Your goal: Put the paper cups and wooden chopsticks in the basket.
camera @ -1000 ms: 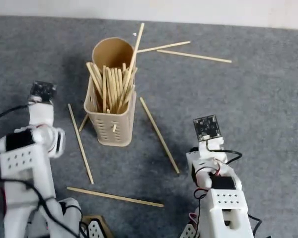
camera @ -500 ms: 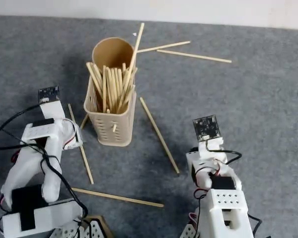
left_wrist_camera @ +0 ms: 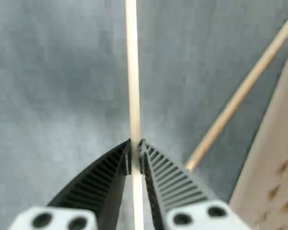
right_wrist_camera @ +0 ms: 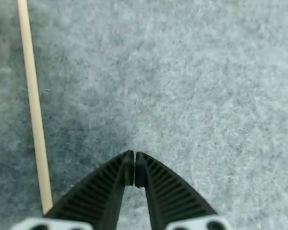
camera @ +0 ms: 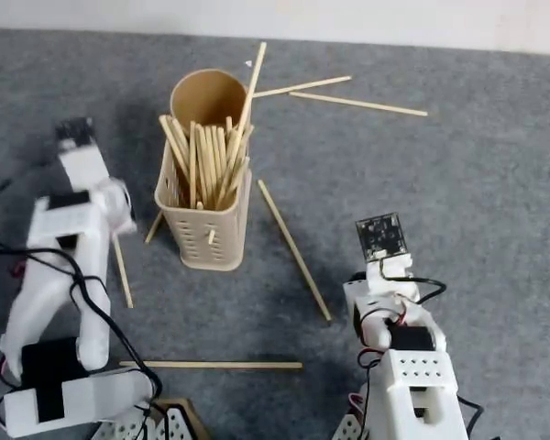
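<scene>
One chopstick [left_wrist_camera: 131,72] in left end effector [left_wrist_camera: 135,143]

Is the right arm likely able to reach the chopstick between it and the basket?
Probably yes: the chopstick lies bare on the carpet beside the right pincer, nothing between them. The shut pincer must open first.

Smooth, pale wooden chopsticks [camera: 293,249]; rough grey carpet-like cloth surface [camera: 477,202]; matt beige plastic basket [camera: 206,234]; matt brown paper cup [camera: 206,96].
</scene>
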